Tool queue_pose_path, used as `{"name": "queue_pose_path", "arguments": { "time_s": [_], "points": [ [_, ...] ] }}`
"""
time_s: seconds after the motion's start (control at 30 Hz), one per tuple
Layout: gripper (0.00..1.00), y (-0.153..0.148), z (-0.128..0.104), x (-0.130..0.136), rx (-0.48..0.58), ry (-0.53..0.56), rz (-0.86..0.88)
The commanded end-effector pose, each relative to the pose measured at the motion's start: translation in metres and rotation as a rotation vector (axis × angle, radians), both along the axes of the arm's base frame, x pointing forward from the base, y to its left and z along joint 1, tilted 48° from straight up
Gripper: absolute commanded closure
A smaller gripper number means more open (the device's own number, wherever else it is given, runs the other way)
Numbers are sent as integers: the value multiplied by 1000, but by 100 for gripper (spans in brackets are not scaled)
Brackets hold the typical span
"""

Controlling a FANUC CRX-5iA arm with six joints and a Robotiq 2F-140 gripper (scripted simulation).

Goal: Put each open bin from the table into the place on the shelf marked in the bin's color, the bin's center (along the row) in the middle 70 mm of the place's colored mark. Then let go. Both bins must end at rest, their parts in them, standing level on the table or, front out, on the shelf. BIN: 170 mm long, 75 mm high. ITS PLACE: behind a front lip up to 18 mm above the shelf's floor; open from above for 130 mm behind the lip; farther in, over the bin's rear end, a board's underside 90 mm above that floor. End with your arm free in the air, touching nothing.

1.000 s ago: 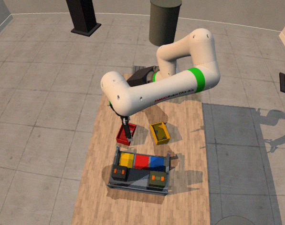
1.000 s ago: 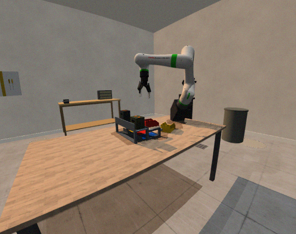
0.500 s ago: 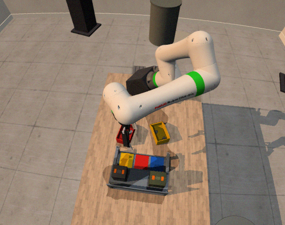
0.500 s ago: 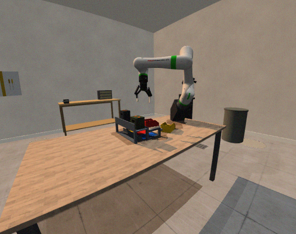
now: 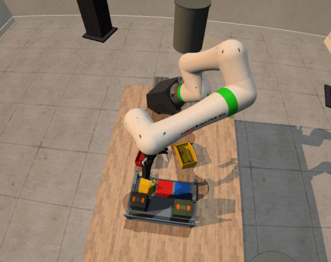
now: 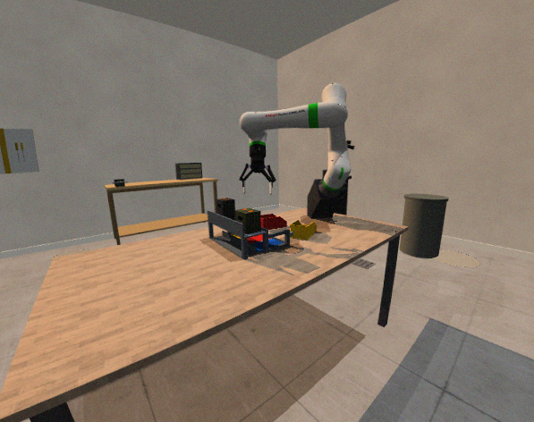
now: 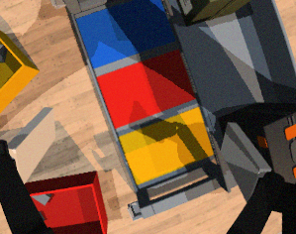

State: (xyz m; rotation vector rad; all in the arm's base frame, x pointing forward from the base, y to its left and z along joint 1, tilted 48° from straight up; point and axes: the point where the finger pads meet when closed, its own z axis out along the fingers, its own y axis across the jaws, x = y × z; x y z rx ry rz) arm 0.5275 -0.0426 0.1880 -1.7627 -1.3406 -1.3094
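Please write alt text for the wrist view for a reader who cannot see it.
Looking straight down past the open, empty gripper, a grey shelf shows blue, red and yellow marks, all unfilled. The red bin and yellow bin sit on the wooden table.

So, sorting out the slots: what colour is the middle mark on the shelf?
Red, between the blue and yellow marks; clearest in the wrist view.

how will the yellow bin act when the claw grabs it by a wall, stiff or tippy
The yellow bin looks like a rigid, straight-walled box, so it will likely stay stiff. Small loose parts lie inside, so tilting it could slide or spill them. Its flat base on the table suggests it would slide rather than roll if the open, empty claw nudges it.
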Motion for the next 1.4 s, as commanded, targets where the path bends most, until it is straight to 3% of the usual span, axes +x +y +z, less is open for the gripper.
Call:
{"name": "queue_pose_path", "arguments": {
  "time_s": [0.0,0.6,1.37],
  "points": [
    [0,11,0,7,41,65,-34],
    [0,40,1,21,149,225,-110],
    [0,46,1,24,174,262,-127]
  ]
}}
